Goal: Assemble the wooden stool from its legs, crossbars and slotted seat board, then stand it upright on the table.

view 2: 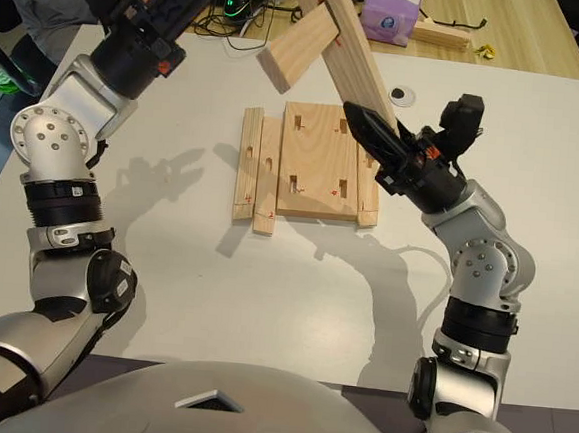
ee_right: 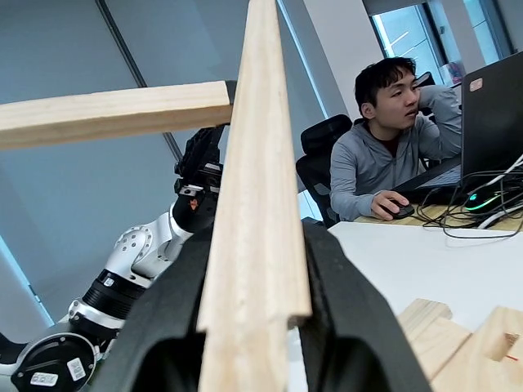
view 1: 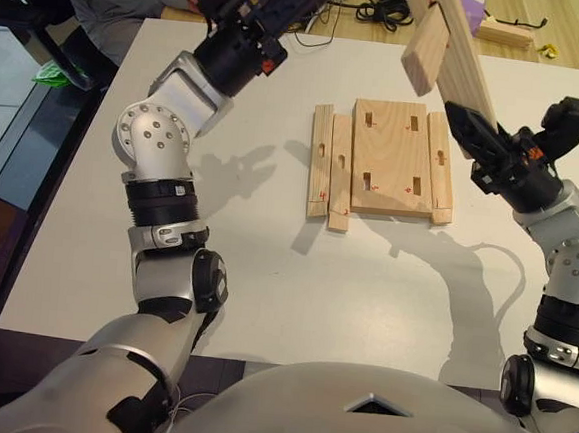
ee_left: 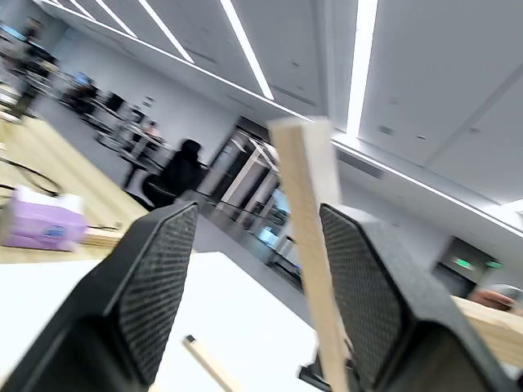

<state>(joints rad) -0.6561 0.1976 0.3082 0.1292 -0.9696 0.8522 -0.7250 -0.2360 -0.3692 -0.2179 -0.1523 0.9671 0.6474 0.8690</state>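
The right pincer is clamped on the lower end of a long bar of pale, square-cut wood, and that bar slants up and away over the table's far side. A short bar of the same plain timber meets it crosswise near the top. Below, the seat board lies flat on the smooth white table, a light, grainy rectangle with four small oblong slots. Three narrow slotted strips lie alongside it: two side by side at its left edge, one against its right. Over at the far left, the left pincer hangs high above the table's edge, its two black cross-hatched pads half open, gripping nothing.
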